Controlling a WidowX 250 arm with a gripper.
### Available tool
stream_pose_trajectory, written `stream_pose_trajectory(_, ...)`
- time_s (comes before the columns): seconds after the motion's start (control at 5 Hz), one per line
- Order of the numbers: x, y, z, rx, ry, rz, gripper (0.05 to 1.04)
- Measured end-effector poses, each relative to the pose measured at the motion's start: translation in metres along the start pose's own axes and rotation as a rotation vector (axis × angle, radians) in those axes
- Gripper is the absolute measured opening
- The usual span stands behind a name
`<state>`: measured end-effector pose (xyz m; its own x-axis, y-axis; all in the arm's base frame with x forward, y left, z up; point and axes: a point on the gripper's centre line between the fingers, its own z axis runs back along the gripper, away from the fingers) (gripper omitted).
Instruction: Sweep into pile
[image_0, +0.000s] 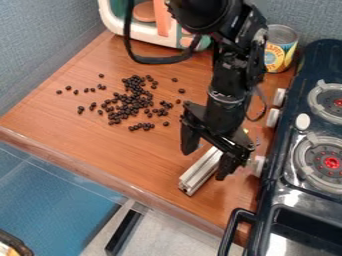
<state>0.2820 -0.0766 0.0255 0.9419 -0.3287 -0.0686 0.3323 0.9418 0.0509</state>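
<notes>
The gripper's (208, 162) jaws stand wide apart, astride a metal bar (194, 179); whether they touch it, I cannot tell. Dark beans (135, 99) lie loosely scattered on the wooden counter (113, 156), left of the stove (291, 186).

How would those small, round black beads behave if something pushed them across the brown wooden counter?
The beads look roundish, so they would probably roll and spread rather than move as one block. Several already lie apart from the main cluster, loose and easily scattered, I'd guess. Each is tiny beside the silver metal bar, so probably light.
</notes>
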Motion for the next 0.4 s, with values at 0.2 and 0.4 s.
stream_pose_trajectory(0.2, 0.0006, 0.0104, -0.0099, 0.056, 0.083, 0.057, 0.960)
stream_pose_trajectory(0.4, -0.0006, 0.0142, -0.0128, 0.094, 0.150, 0.067, 0.690)
